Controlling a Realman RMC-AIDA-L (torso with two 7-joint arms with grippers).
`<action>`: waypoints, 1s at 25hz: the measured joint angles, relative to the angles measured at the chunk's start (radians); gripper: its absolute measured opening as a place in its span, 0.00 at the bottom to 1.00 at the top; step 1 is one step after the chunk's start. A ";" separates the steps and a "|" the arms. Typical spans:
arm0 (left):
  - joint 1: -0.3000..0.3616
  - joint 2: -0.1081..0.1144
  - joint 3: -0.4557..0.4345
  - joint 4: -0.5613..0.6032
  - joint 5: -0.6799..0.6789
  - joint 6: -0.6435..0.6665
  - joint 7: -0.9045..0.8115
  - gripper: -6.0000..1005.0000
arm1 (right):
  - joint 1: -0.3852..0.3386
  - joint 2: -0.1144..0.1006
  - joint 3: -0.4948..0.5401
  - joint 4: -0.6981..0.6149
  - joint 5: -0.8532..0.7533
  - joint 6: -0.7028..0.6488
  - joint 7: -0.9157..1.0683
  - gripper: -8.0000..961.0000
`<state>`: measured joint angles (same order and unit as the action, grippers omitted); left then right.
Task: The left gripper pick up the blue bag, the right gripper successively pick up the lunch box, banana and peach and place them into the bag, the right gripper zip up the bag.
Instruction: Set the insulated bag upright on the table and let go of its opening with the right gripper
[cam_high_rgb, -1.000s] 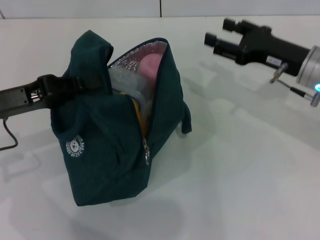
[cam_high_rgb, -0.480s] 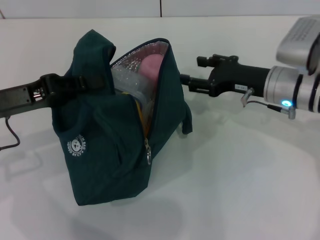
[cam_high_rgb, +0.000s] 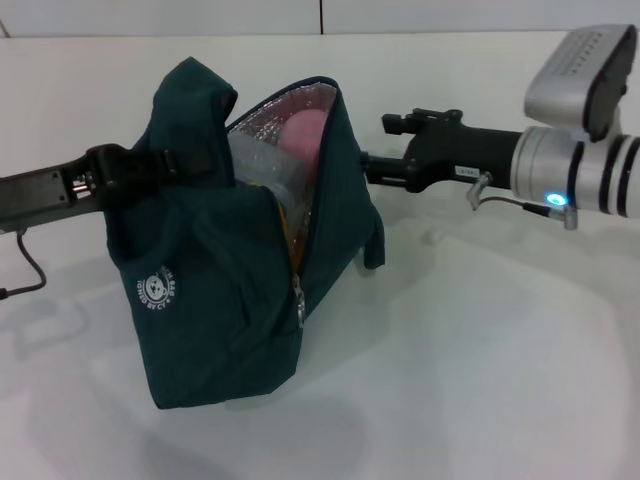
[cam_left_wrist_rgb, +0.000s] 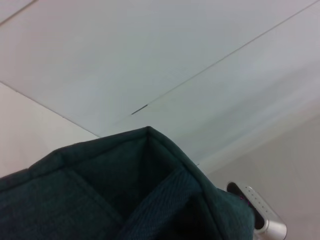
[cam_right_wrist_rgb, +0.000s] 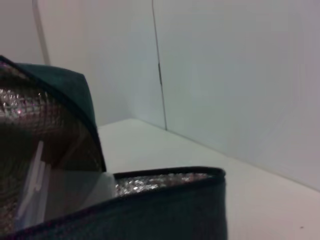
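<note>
Gripping the blue bag near its top, the left gripper is closed on dark fabric beside a handle at about ten o'clock on the bag. That hold appears meant to keep the bag upright on the table with its mouth gaping, so the zip line stays accessible. The left arm reaches in level from nine o'clock, high over the table.

Inside the mouth, against the silver foil lining, the peach sits uppermost. The lunch box shows as a clear wall just below it, and a sliver of the banana shows lower along the opening. All three items judged loaded; zipping remains. The zip pull hangs at the low end of the opening, near six o'clock on the bag face.

The right gripper lies at three o'clock to the bag. Its tips are at or against the bag's side panel, and they are spread. It holds nothing visible. The right arm extends horizontally from three o'clock, wrist level. The pull is well below its tips, so a descent is judged necessary.
</note>
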<state>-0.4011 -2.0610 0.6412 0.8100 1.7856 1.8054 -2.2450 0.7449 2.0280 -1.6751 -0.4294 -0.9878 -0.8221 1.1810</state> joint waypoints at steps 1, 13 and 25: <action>-0.002 0.000 0.000 0.000 0.000 0.000 0.000 0.03 | 0.008 0.000 -0.013 0.005 0.005 0.003 0.005 0.73; -0.010 -0.003 0.000 0.000 0.000 -0.006 0.008 0.04 | 0.068 0.000 -0.188 -0.002 0.099 0.128 0.013 0.70; 0.004 -0.004 0.000 0.000 0.001 -0.001 0.008 0.04 | 0.062 0.000 -0.226 -0.028 0.101 0.153 0.006 0.38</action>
<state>-0.3970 -2.0647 0.6412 0.8099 1.7861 1.8042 -2.2366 0.8070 2.0278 -1.9007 -0.4576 -0.8865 -0.6695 1.1874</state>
